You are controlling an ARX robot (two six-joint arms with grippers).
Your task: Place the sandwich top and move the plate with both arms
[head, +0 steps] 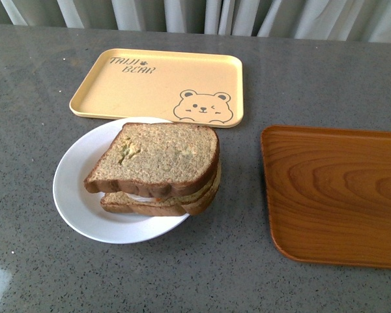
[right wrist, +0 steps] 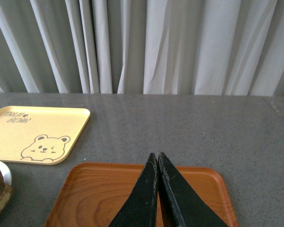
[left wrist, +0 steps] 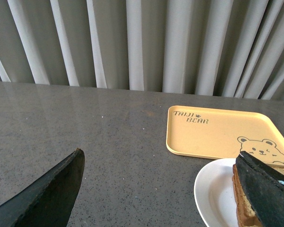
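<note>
The plain brown wholemeal slice (head: 158, 156) topped the sandwich (head: 158, 206) on the round white plate (head: 75, 195); moving it seemingly remained, left gripper (left wrist: 154, 198) jaws apart, right gripper (right wrist: 158, 189) jaws together

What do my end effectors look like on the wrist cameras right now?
The left end effector has two matte black fingers, flat wedges tapering to tips. The right end effector has the same black tapered fingers, with rough, scuffed inner edges. No cables, markings or arm links show; the front view shows neither arm.

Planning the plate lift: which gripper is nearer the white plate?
Left. The left gripper is close by the plate, jaws open; the right gripper, jaws shut, points at the wooden tray, farther from the plate.
</note>
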